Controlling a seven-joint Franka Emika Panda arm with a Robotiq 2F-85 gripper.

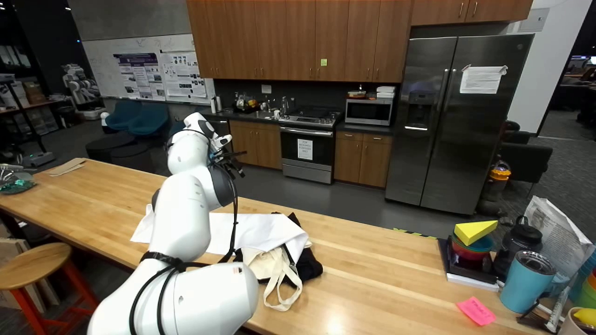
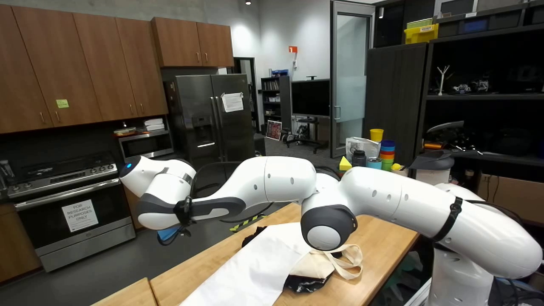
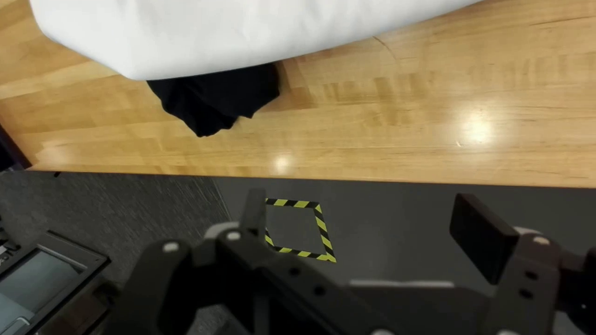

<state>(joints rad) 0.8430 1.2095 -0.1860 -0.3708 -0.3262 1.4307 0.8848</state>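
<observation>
Now the jaws hang wide apart, gripping nothing, while on the worktop (image 1: 372, 288) a white cloth (image 1: 260, 230) partly covers a cream tote bag (image 1: 260, 263), contents hidden, and a yellow wedge (image 1: 474, 231) tops stacked bowls (image 1: 470, 254).

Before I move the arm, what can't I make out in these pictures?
White sheet: wrist view, cut off by the top edge.
Black cloth: wrist view, partly hidden by the white sheet.
Tote bag: in an exterior view, partly covered by the white sheet.
End effector: fingertips hidden behind the wrist in an exterior view.
Fridge notice: both exterior views, print too small.
</observation>
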